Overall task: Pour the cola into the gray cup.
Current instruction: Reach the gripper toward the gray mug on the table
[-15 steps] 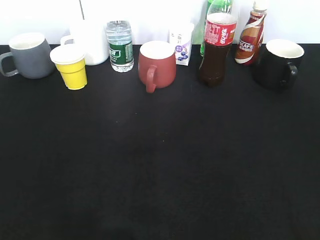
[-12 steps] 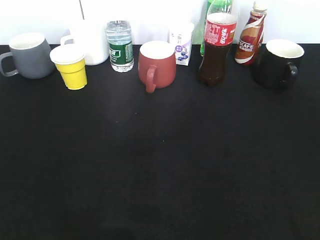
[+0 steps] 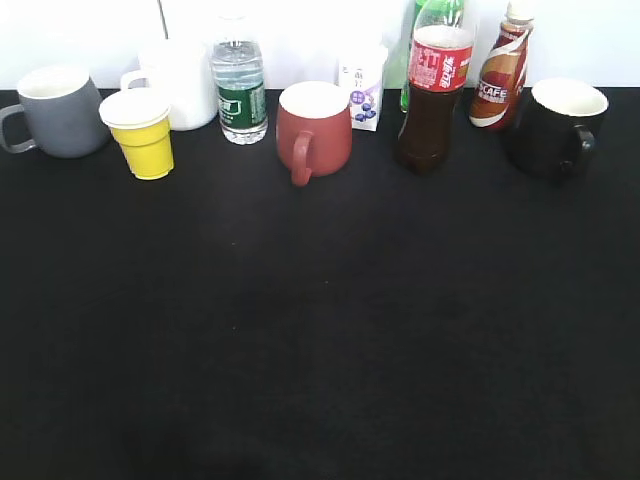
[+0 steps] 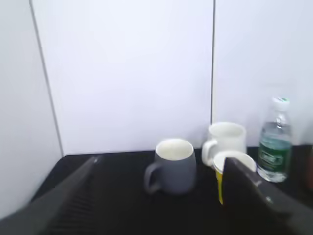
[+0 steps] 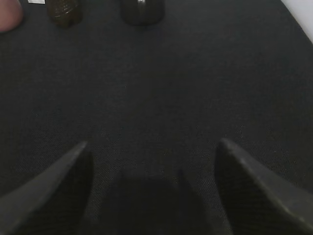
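The cola (image 3: 430, 90), a clear bottle of dark liquid with a red label, stands upright at the back right of the black table; its base shows in the right wrist view (image 5: 64, 11). The gray cup (image 3: 60, 110) stands at the back left, handle to the left, and shows in the left wrist view (image 4: 173, 166). My left gripper (image 4: 161, 169) is open and empty, its fingers framing the gray cup from a distance. My right gripper (image 5: 152, 149) is open and empty above bare black cloth. Neither gripper shows in the exterior view.
Along the back stand a yellow paper cup (image 3: 143, 133), a white mug (image 3: 180, 82), a green-labelled water bottle (image 3: 240, 92), a red-brown mug (image 3: 313, 128), a small carton (image 3: 362, 92), a Nescafe bottle (image 3: 502, 72) and a black mug (image 3: 558, 125). A white wall lies behind.
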